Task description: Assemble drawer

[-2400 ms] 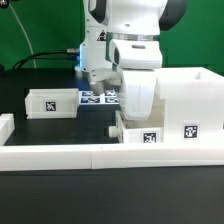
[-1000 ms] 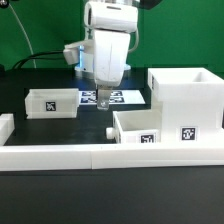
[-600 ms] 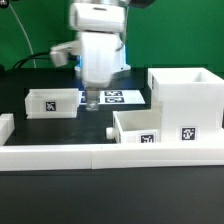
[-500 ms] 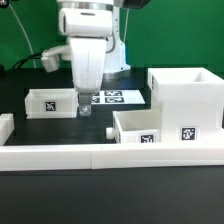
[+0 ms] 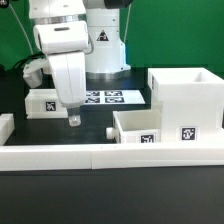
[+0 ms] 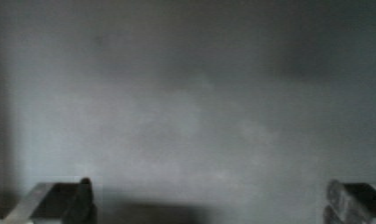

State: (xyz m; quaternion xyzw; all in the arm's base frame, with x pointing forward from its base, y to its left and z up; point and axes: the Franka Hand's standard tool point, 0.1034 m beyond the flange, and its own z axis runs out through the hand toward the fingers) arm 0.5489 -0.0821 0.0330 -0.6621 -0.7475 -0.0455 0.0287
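Observation:
My gripper (image 5: 73, 118) hangs just above the dark table, in front of a small white tagged box (image 5: 40, 103) at the exterior view's left. In the wrist view the fingertips (image 6: 60, 201) stand wide apart at the frame's corners with only blurred grey surface between them, so the gripper (image 6: 210, 205) is open and empty. A low open white drawer box (image 5: 150, 128) with one tag sits at the front right. A taller open white casing (image 5: 185, 92) stands to the right of it. A small knob-like part (image 5: 108, 132) lies just left of the drawer box.
The marker board (image 5: 112, 98) lies flat at the back centre, right of my arm. A long white rail (image 5: 90, 155) runs along the front edge, with a short white end piece (image 5: 5, 125) at the far left. Green backdrop and cables are behind.
My arm has swung from above the drawer box toward the exterior view's left and risen a little by the small tagged box. The parts have not moved.

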